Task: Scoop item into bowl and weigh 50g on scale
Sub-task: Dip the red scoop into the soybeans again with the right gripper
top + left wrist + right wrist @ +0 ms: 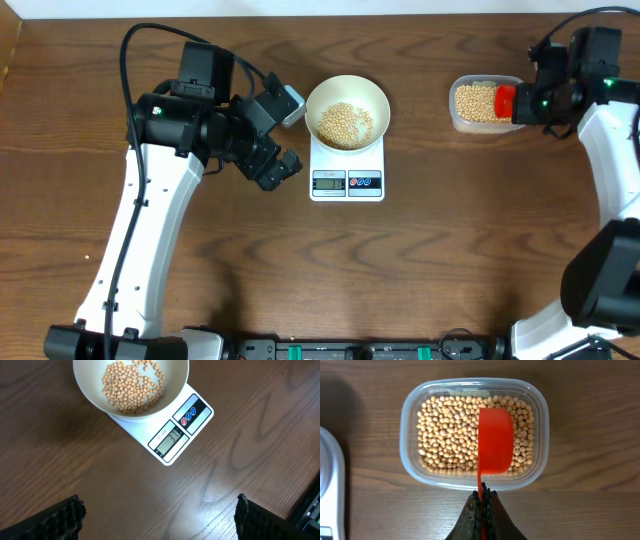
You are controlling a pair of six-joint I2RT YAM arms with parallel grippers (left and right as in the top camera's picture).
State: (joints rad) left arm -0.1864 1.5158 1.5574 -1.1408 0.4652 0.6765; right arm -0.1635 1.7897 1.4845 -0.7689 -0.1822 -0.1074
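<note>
The white bowl (346,101) sits on the white scale (347,180) at the table's middle back and holds a layer of tan beans (345,124). In the left wrist view the bowl (90,395) with beans (132,387) stands on the scale (175,435), whose display is lit. My left gripper (160,517) is open and empty, above bare wood beside the scale. My right gripper (482,502) is shut on the handle of a red scoop (495,442), which hangs over a clear tub (410,435) full of beans (445,435). The scoop shows red in the overhead view (505,100).
The clear tub (460,118) stands at the back right, apart from the scale. The scale's edge shows at the left of the right wrist view (330,485). Bare wood lies in front of the scale and across the table's front half.
</note>
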